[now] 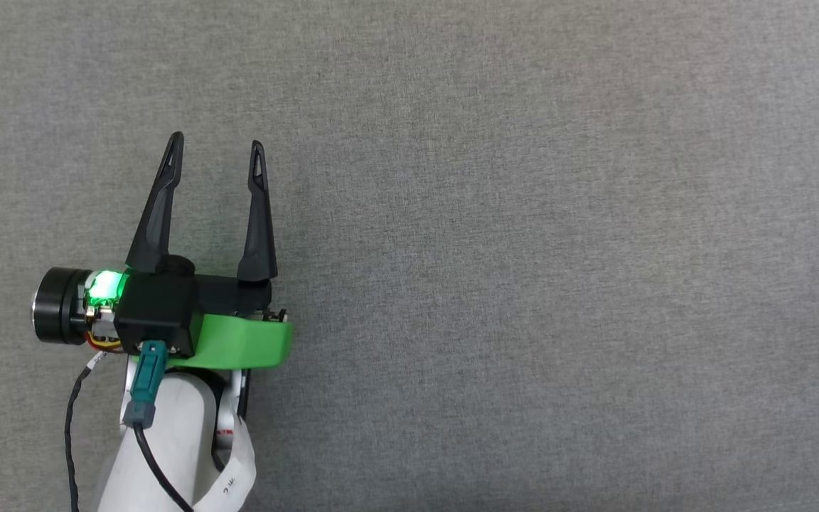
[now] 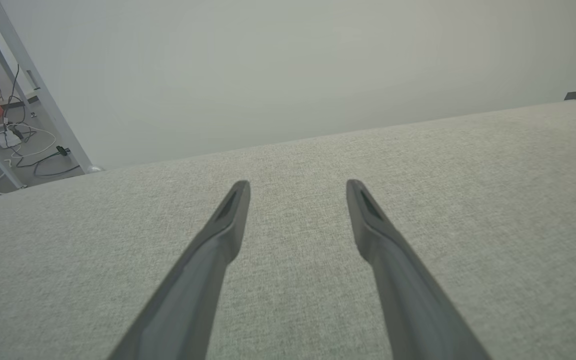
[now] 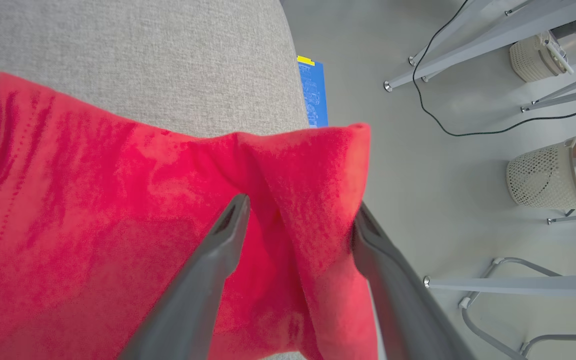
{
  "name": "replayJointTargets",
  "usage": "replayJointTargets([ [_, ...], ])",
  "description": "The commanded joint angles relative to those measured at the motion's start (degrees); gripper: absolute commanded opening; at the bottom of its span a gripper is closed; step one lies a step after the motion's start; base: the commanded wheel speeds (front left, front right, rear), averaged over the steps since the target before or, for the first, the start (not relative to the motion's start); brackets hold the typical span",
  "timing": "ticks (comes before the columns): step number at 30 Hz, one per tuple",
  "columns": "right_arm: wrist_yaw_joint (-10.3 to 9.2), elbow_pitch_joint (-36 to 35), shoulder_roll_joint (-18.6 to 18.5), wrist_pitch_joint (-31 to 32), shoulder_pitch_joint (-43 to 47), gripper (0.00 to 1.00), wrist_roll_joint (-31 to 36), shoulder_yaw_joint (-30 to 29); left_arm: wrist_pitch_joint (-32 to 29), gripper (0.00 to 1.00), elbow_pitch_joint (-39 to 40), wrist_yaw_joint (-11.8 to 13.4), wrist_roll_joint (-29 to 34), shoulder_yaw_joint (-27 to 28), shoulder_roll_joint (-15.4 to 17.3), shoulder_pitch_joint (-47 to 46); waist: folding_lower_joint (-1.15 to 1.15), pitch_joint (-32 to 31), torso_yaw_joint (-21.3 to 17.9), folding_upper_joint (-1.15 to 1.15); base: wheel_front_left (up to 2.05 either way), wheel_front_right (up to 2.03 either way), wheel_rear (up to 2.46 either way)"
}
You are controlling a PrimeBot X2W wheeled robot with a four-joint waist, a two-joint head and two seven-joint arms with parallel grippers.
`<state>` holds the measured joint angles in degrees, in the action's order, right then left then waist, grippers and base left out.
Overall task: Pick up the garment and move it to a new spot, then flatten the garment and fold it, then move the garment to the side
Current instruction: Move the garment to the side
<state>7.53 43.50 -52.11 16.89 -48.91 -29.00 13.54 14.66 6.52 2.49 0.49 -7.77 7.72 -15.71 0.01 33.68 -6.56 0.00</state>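
When looking straight down from the head, finds the left gripper (image 1: 217, 140) at the near left above a grey fabric surface (image 1: 523, 213), with both dark fingers (image 1: 157, 213) pointing toward the far side and standing well apart, nothing between them but bare weave. Shows a green bracket (image 1: 239, 345) across the wrist, a lit green lamp (image 1: 104, 284) on its left side, and a pale forearm (image 1: 175, 441) running off the near edge with a black cable (image 1: 72, 427) beside it. From the left wrist, confirms the same spread, the two tips wide apart over the grey fabric surface, with a plain pale wall (image 2: 268, 75) beyond the far edge and metal frame legs (image 2: 43, 100) with loose cords (image 2: 23, 145) at the far left. From the right wrist, puts the right gripper (image 3: 301, 202) directly over the garment (image 3: 93, 210), red and rumpled, spread on the grey fabric surface and reaching past its rounded edge. Has the jaws apart there too, not clamped, with a raised fold of red cloth between the fingers and its outer flap against the floor-side finger. Cannot tell about contact with the other finger. Beyond the cloth, picks out a pale floor (image 3: 418, 200), a blue sheet (image 3: 313, 95) with a yellow tab (image 3: 305, 60) just beside the surface's edge, grey stand legs (image 3: 468, 45), a dark cord (image 3: 443, 115) and pale mesh baskets (image 3: 543, 172). Cannot place the garment at the left or right of the scene from this view.
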Motion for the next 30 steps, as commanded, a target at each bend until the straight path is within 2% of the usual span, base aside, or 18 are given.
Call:
replayJointTargets([
  [1,-0.04,0.4,-0.5,-2.3,-1.4,1.00,1.8,-0.2,0.3,1.00,-0.3,0.4,-0.3,0.0,0.4,-0.2,-0.01,-2.2,0.1,0.00,0.00,0.00,0.00],
  [7,-0.04,0.0,0.1,-15.0,-1.8,1.00,7.3,-1.3,0.3,1.00,-1.6,1.1,-1.0,0.1,0.1,2.1,-0.01,-7.3,1.1,0.00,0.00,0.00,0.00],
  [14,-0.04,-3.3,5.1,-27.9,-0.8,1.00,11.3,-3.9,0.3,1.00,-3.3,1.7,-2.1,0.4,-0.3,6.0,-0.01,-13.8,3.0,0.00,0.00,0.00,0.00],
  [20,-0.04,-11.3,13.1,-31.8,3.9,1.00,15.2,-10.6,0.3,1.00,-4.9,1.8,-3.2,0.9,-0.9,8.7,-0.01,-18.7,5.7,0.00,0.00,0.00,0.00],
  [26,-0.04,-30.5,25.5,-31.9,15.0,1.00,20.8,-18.8,0.3,1.00,-6.5,1.7,-3.7,1.2,-1.4,10.6,-0.01,-22.7,8.1,0.00,0.00,0.00,0.00],
  [30,-0.04,-38.6,32.4,-31.9,22.4,1.00,21.5,-20.0,0.3,1.00,-7.5,1.5,-4.0,1.5,-1.7,11.6,-0.01,-25.1,9.4,0.00,0.00,0.00,0.00],
])
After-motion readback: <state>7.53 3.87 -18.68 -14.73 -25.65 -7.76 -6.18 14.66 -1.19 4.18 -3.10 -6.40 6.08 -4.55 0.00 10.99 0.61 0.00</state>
